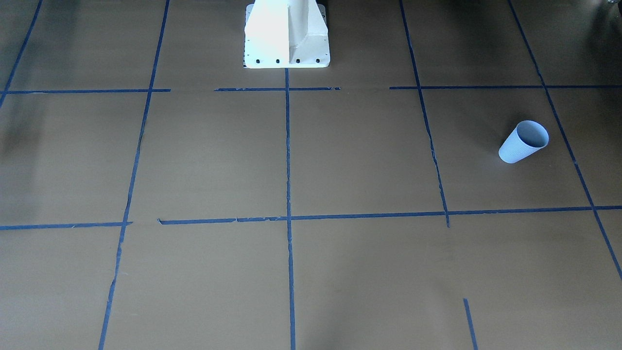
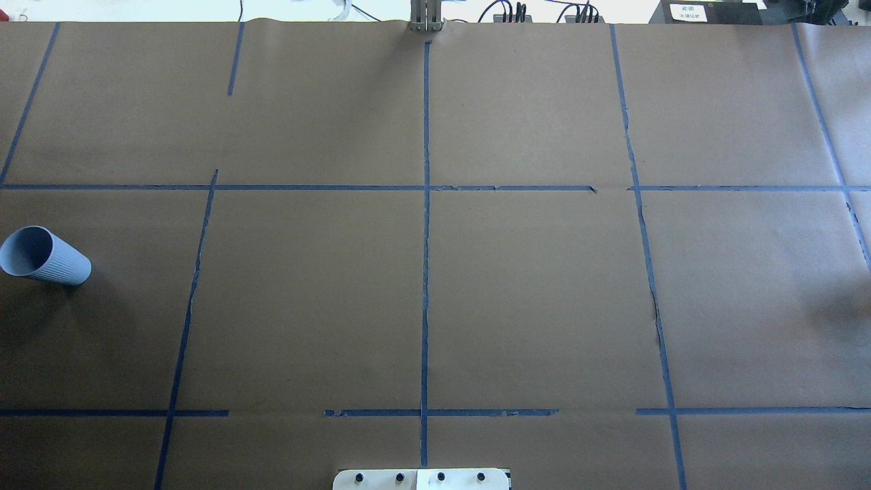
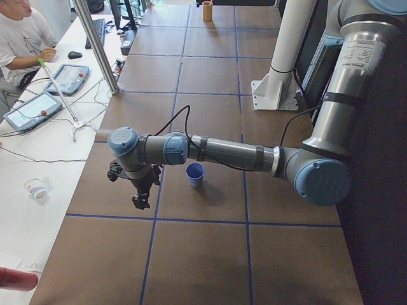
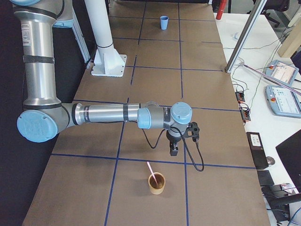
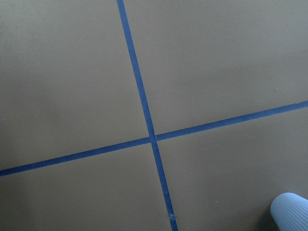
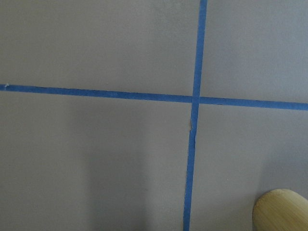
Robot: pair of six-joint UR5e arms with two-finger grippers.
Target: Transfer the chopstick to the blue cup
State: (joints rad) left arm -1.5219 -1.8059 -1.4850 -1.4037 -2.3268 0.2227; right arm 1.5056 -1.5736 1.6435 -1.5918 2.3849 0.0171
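Note:
The pale-blue ribbed cup [image 1: 524, 142] stands upright on the brown table on my left side; it also shows in the overhead view [image 2: 44, 256], the left side view [image 3: 195, 173], far off in the right side view [image 4: 163, 22] and at the corner of the left wrist view [image 5: 291, 211]. A pink chopstick [image 4: 151, 169] leans in a brown bamboo cup [image 4: 156, 183], whose lower side shows in the right wrist view [image 6: 281, 210]. My left gripper [image 3: 140, 200] hangs beside the blue cup. My right gripper [image 4: 173, 149] hangs just behind the bamboo cup. The left one is open; I cannot tell whether the right one is open.
The white robot pedestal [image 1: 286, 34] stands at the table's back middle. Blue tape lines cross the brown table [image 2: 531, 292]. An operator [image 3: 19, 38], teach pendants [image 3: 32, 109], a metal post [image 3: 95, 44] and a small white cup [image 3: 36, 188] are along the far side.

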